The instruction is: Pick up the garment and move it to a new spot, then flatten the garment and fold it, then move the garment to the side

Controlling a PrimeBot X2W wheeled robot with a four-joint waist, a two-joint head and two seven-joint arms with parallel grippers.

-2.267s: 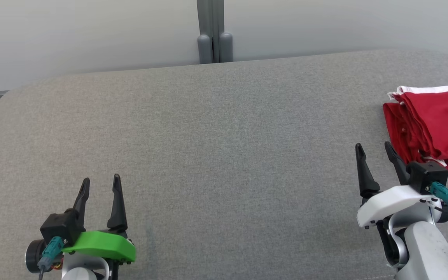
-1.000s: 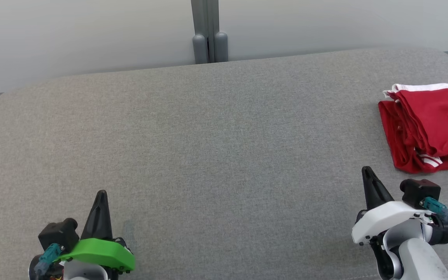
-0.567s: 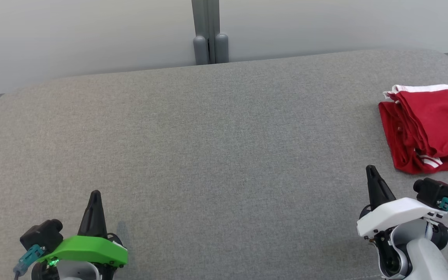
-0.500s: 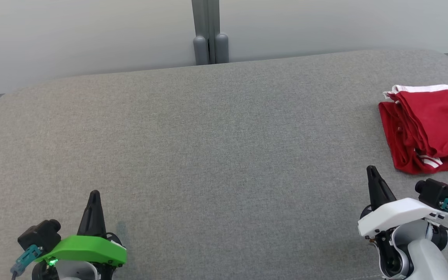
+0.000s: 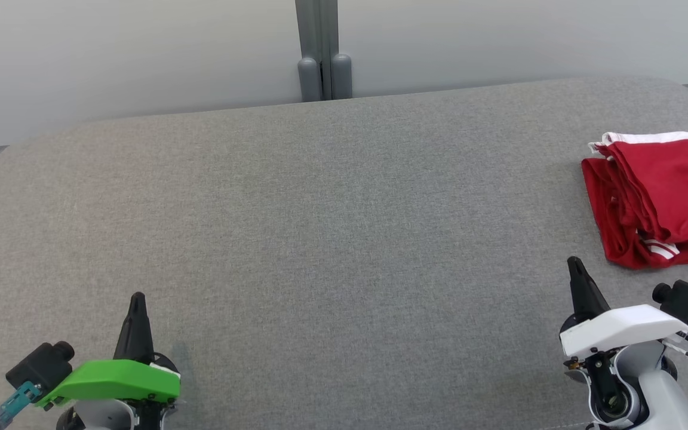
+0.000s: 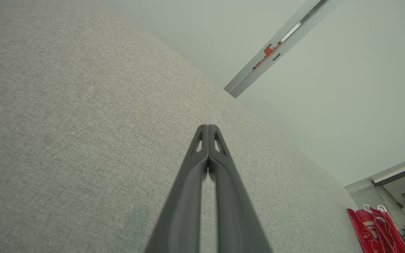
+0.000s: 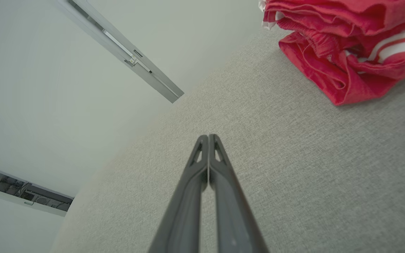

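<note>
The red garment (image 5: 660, 197) with white stripes lies folded in a pile at the far right of the grey cushion (image 5: 320, 227); it also appears in the right wrist view as red garment (image 7: 343, 42) and small in the left wrist view as red garment (image 6: 374, 228). My right gripper (image 5: 576, 266) is shut and empty, just below and left of the garment, apart from it. My left gripper (image 5: 137, 301) is shut and empty at the lower left. Both wrist views show fingertips pressed together: left gripper (image 6: 208, 127), right gripper (image 7: 208, 137).
A pale wall with a grey post (image 5: 323, 51) runs behind the cushion. The cushion's back edge curves down at both ends. Its broad middle is bare grey fabric.
Both grippers went from open to shut and drew back toward the lower edge. The right gripper moved away from the garment, which stays in place. The camera shifted slightly.
</note>
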